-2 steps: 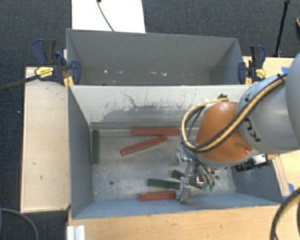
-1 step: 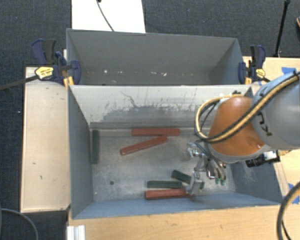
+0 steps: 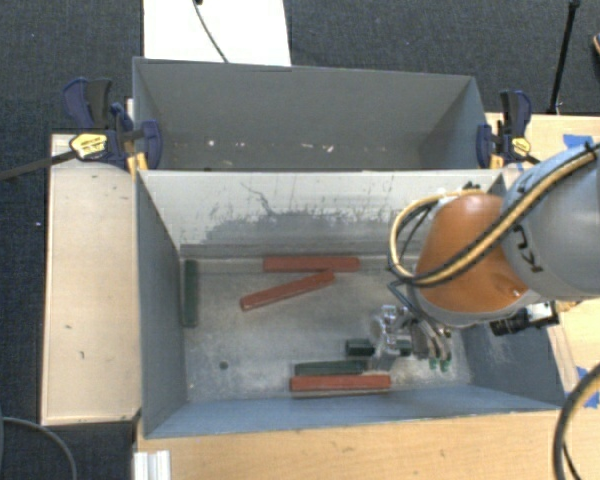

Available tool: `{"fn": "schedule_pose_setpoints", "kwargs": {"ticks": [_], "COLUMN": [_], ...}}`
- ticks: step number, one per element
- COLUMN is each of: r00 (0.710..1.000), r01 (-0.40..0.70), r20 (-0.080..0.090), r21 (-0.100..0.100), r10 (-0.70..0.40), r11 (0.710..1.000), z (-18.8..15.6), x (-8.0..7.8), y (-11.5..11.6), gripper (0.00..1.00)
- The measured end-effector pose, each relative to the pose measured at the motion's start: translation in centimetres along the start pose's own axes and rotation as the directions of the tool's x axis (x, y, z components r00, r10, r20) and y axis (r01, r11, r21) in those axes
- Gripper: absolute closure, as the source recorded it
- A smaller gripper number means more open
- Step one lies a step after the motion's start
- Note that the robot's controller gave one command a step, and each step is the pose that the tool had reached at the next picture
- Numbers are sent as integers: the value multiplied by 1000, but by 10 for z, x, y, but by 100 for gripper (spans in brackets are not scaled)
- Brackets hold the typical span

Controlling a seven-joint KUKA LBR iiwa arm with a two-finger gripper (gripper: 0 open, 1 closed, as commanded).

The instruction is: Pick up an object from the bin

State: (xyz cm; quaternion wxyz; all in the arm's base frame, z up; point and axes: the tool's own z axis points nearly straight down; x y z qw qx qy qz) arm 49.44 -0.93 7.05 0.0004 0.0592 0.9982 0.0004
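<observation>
Inside bin — red sticks, green sticks

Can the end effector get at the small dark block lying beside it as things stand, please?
Probably yes. The end effector hangs close beside the small dark block, with nothing between them; the dark green stick and the red-brown stick lie nearer the front wall, off that path.

The arm's tool is hanging inside the grey metal bin, just beside a small dark rectangular block.
</observation>
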Motion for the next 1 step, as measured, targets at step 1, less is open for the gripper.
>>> {"fn": "schedule_pose_setpoints", "kwargs": {"ticks": [1], "r00": [1000], "r01": [20], "r20": [12], "r21": [-1], "r10": [-20], "r11": [1000], "z": [-155], "x": [-48], "y": [20], "gripper": [100]}}
